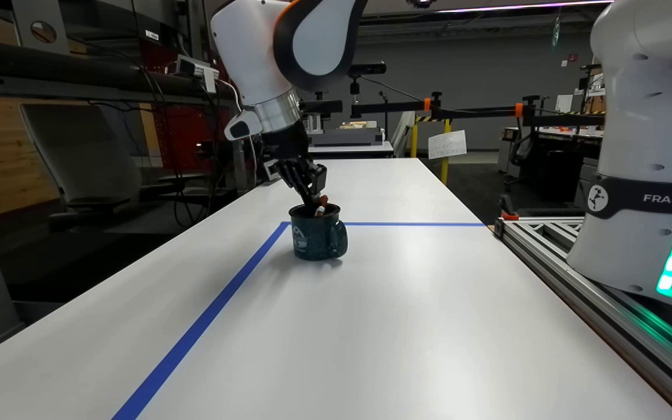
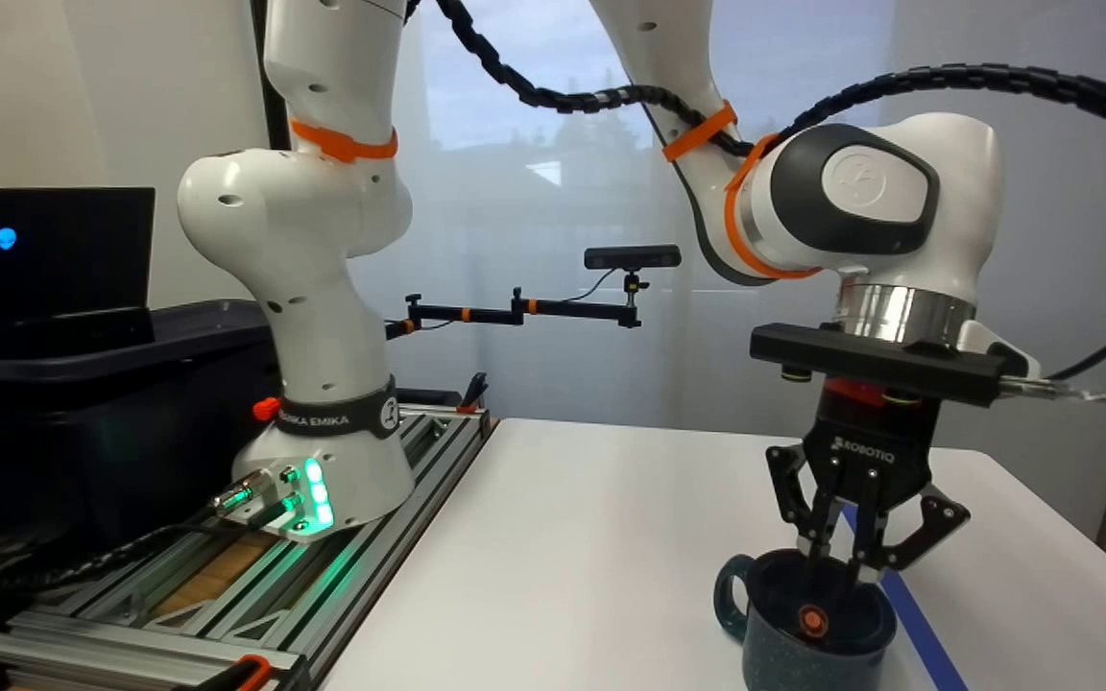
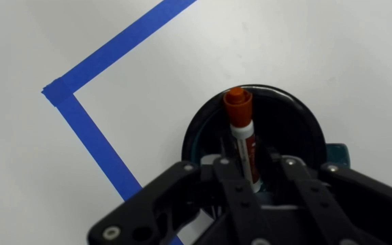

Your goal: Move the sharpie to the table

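In an exterior view: arm (image 2: pixel 851 182) bent down at right over the mug (image 2: pixel 812 667), a dark speckled blue-green one, upright on the table (image 2: pixel 553 566), handle (image 2: pixel 728 600) to the left. Over it the gripper (image 2: pixel 833 573) points down, its tips inside the mug's mouth, drawn to a narrow gap. Inside the mug, the sharpie (image 2: pixel 812 622), round orange-red end facing the near side, just below the tips. Blue tape (image 2: pixel 920 629) passes on the right. Arm's base (image 2: pixel 351 485) at left on an aluminium frame (image 2: pixel 443 470), green lights (image 2: pixel 320 494) lit; black laptop (image 2: pixel 44 259) on a dark bin (image 2: pixel 131 441) farther left. In an exterior view: mug just inside the tape corner, handle to the right, pale print (image 1: pixel 300 239) on its left side. Orange-red end and a sliver of white show at the rim, beside the gripper. Grey chair (image 1: pixel 79 151) past the table's left edge; paper sign (image 1: pixel 447 144) near its far right corner. Wrist view: sharpie tilted, cap at the rim, white barrel with dark red label running between the black fingers (image 3: pixel 242 197). Too dark to tell whether they grip it. Tape corner to the left.
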